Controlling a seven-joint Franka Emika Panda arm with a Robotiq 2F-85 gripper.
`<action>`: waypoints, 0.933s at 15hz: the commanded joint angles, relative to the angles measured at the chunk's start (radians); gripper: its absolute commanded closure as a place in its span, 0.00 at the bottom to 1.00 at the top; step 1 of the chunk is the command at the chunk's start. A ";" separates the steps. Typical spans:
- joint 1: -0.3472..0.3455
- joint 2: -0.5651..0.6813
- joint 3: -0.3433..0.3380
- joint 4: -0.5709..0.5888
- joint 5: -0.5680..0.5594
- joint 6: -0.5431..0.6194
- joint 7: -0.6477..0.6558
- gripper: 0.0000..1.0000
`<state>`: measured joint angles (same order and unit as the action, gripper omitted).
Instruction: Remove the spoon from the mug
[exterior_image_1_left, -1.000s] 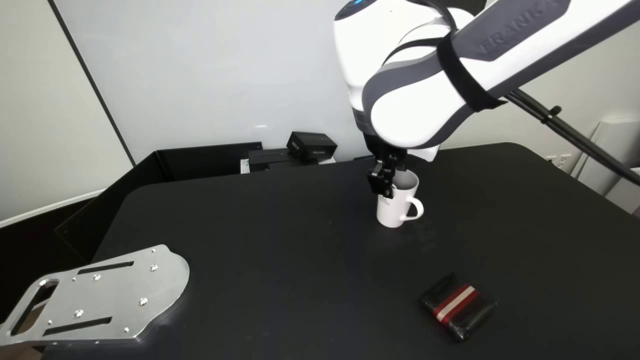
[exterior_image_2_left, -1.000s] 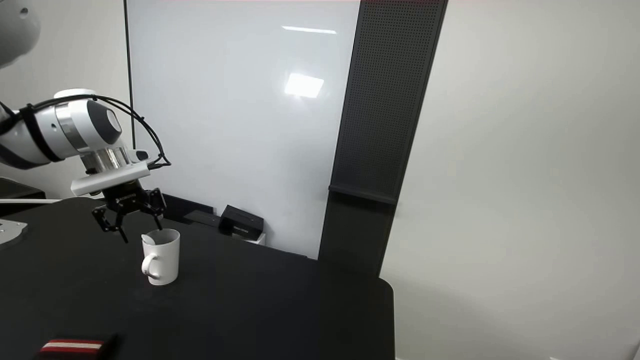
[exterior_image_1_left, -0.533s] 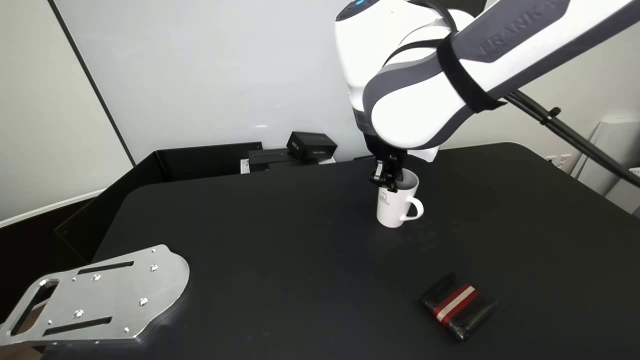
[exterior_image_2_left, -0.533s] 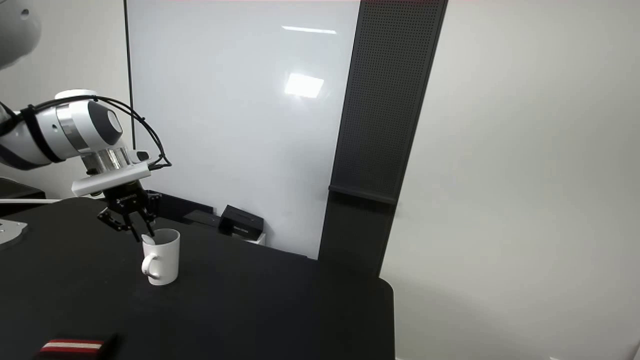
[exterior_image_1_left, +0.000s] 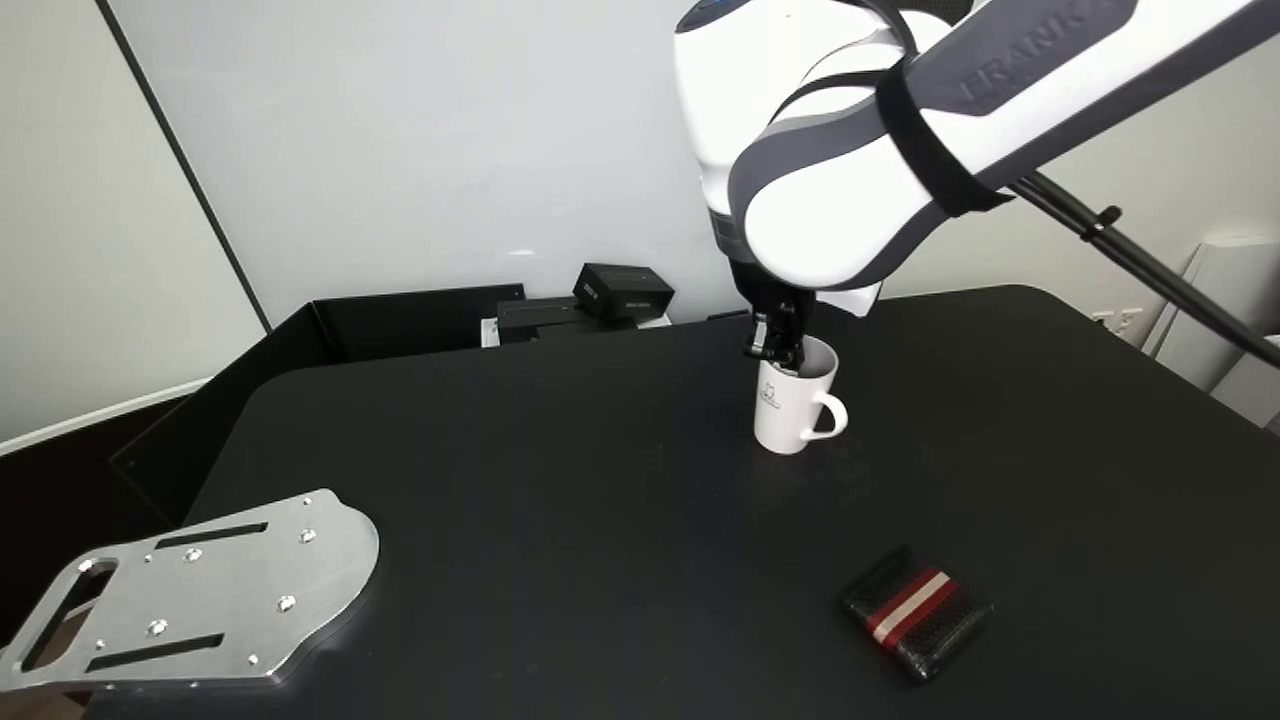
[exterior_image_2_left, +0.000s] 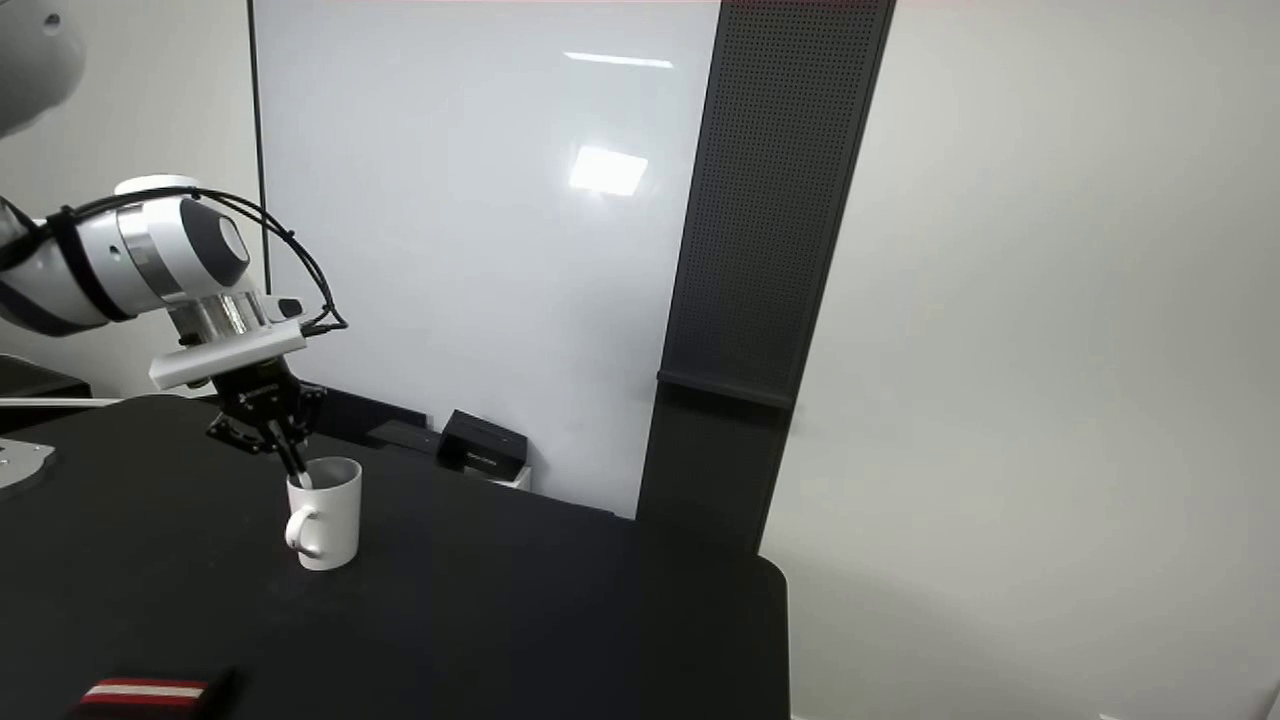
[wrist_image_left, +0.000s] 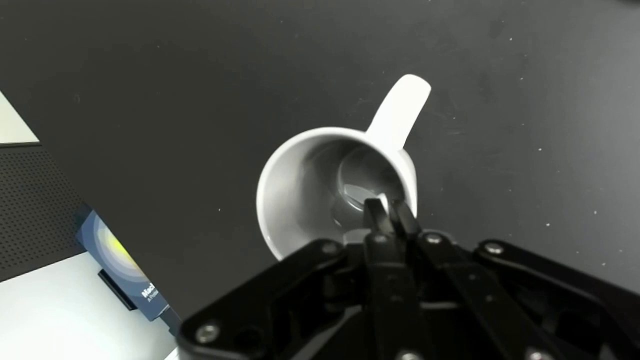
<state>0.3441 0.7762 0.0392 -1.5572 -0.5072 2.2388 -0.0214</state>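
The white mug (exterior_image_1_left: 782, 425) stands upright on the black table, its loop handle (wrist_image_left: 401, 107) pointing up and right in the wrist view. My gripper (exterior_image_2_left: 297, 470) reaches down at a tilt to the mug's mouth, over the rim on the handle side. Its two fingers have come together, with a white sliver of the spoon (wrist_image_left: 384, 200) pinched between the fingertips. Just below the tips, the spoon (exterior_image_2_left: 304, 481) shows against the inside of the mug; its lower part is hidden in there. A pale oval lies at the mug's bottom; whether it is spoon or reflection I cannot tell.
A black wallet (exterior_image_1_left: 915, 612) with a red and white stripe lies towards the front. A silver metal plate (exterior_image_1_left: 215, 590) sits at the table's edge. Black boxes (exterior_image_1_left: 622, 290) are at the back by the whiteboard.
My fingers have closed from wide apart onto the spoon. The gripper has shifted slightly towards the mug, and the spoon's top has tilted inward from the rim. The mug stays almost where it was.
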 joint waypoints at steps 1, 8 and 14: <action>0.000 -0.018 -0.009 0.013 0.017 -0.014 0.015 0.99; 0.005 -0.099 -0.034 0.024 -0.005 -0.042 0.021 0.99; -0.002 -0.198 -0.058 0.010 -0.048 -0.090 0.028 0.99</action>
<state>0.3436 0.6331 -0.0069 -1.5339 -0.5255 2.1842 -0.0202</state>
